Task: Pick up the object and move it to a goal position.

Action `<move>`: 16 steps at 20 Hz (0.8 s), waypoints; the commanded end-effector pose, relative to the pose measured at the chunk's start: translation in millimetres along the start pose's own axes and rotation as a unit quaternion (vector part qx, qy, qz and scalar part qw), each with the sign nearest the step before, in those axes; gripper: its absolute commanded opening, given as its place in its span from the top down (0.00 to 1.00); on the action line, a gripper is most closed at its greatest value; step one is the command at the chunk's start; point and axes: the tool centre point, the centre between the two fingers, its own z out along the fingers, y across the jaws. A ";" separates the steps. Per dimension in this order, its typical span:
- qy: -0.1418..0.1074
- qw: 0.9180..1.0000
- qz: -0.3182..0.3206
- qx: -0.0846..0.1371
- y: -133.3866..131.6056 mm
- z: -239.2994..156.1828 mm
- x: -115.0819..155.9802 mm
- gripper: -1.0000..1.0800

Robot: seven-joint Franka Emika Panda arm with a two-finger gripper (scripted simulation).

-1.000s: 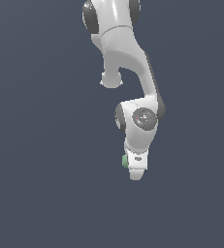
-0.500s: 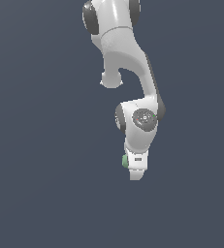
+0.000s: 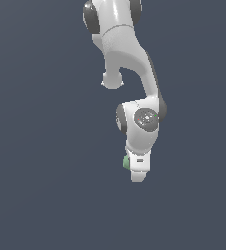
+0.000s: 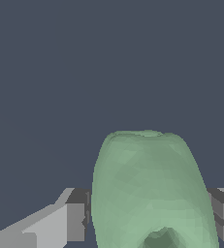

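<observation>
White Franka arm (image 3: 129, 58) filling the upper middle of the exterior view, reaching down from twelve o'clock toward the centre against a plain dark slate backdrop. No table edge or goal marker to be made out anywhere.

Gripper (image 3: 138, 177) at the low end of the arm, just below centre, pointing toward six o'clock. Clamped on the object (image 4: 150, 191): in the wrist view, grey fingers (image 4: 77, 215) pressed against both flanks of the pale green lump with no gap showing.

Object seen in the exterior view only as a small green sliver (image 3: 126, 162) peeking out at nine o'clock of the gripper body, held off any surface. Up close, a rounded, faceted knob with a dark dimple near its lower face.

Judged rigid and light, though it takes up most of the gripper's span. Smooth curved sides likely a bit slippery, so best held across the widest part of the flanks, as now, rather than near the tapering crown.

No brand, label or legible writing in either view.
</observation>
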 end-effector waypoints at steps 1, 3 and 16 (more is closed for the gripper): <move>0.001 1.000 -0.009 -0.002 2.5 -6.8 1.0 1.00; 0.002 1.000 -0.019 -0.004 5.0 -14.3 2.2 1.00; 0.015 0.988 -0.148 -0.029 31.0 -107.9 20.4 1.00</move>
